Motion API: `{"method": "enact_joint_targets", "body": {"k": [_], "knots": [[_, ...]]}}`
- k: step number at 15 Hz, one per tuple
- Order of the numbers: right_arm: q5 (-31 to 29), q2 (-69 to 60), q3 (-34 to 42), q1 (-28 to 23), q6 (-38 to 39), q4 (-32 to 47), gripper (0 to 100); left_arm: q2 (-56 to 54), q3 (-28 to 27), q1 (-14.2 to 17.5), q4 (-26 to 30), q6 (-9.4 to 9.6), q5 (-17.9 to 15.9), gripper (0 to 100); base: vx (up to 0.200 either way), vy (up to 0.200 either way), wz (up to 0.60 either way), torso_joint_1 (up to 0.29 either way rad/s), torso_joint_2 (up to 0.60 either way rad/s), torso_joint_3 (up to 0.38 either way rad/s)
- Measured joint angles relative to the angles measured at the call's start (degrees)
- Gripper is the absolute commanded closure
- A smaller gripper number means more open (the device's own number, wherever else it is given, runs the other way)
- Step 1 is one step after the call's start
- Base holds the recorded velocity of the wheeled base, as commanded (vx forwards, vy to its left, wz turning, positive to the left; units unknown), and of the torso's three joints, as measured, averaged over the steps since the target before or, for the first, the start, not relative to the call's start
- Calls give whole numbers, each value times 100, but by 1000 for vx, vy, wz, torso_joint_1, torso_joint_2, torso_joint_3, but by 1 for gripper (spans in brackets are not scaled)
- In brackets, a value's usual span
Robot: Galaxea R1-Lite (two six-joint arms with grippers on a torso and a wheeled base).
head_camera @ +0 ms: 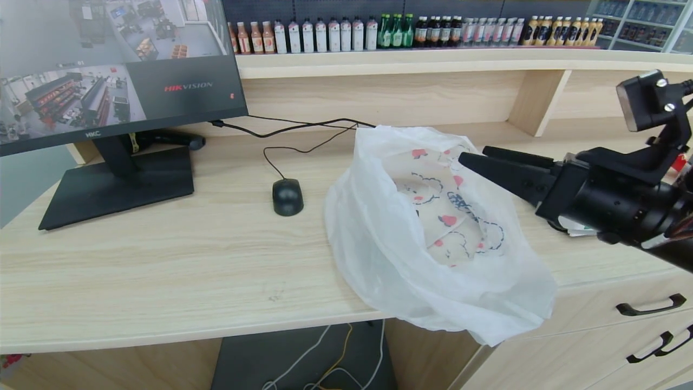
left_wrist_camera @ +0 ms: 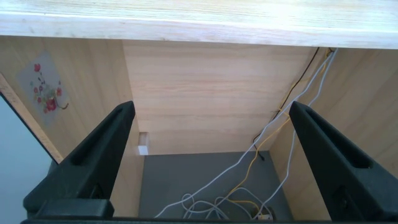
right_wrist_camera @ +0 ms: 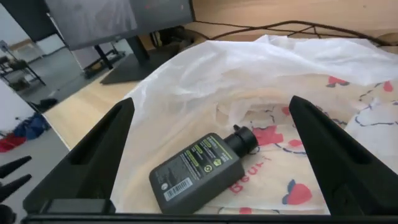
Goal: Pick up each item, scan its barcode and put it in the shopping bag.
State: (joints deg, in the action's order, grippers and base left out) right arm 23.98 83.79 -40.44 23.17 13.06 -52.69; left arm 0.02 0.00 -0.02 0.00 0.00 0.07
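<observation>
White plastic shopping bag (head_camera: 379, 238): thin, crumpled film, slumped on the light wood-grain desk (head_camera: 162, 260) towards its right side. One corner hangs over the front edge. The mouth gapes up and to the right.
Bag contents: a dark rigid bottle with a black cap and a barcode label (right_wrist_camera: 199, 168) lies on its side. It rests on the bag's own film, printed with red and blue cartoon shapes (head_camera: 433, 216).
Right gripper (head_camera: 472, 153): released and holding nothing. Its jaws are spread wide at the bag mouth, with the bottle below and between them but untouched.
Left gripper (left_wrist_camera: 211, 109): also spread and empty, parked low and facing the recess under the desk, where loose white and yellow cables (left_wrist_camera: 261, 162) hang.
Task state: my read is the bottle is bagged and nothing is in hand.
Bottle handling: probably light and stiff with a smooth, slippery wall. Take it across the middle of the body, not by the cap. The barcode sits near the base end, so keep that end uncovered.
Bag handling: limp and slick, with no shape of its own. A jaw could snag the film and drag the whole bag.
Other: black monitor on a stand (head_camera: 108, 65) and a black wired mouse (head_camera: 287, 196) sit to the left, well apart from the bag.
</observation>
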Motion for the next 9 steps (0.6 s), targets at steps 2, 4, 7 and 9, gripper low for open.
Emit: {"method": "enact_joint_targets", "body": {"k": [2,4,7,9], "knots": [[-200,-357,382,28,-562,11,0,0,0,0,0,0,0,0,0,0,0,0,0,0],[-288,-645,642,37,-1407,15,0,0,0,0,0,0,0,0,0,0,0,0,0,0],[-683,-948,983,41,-2047,-38,0,0,0,-5,0,0,0,0,0,0,0,0,0,0],[-901,-1025,1090,20,-2080,-482,0,0,0,-2,0,0,0,0,0,0,0,0,0,0]]}}
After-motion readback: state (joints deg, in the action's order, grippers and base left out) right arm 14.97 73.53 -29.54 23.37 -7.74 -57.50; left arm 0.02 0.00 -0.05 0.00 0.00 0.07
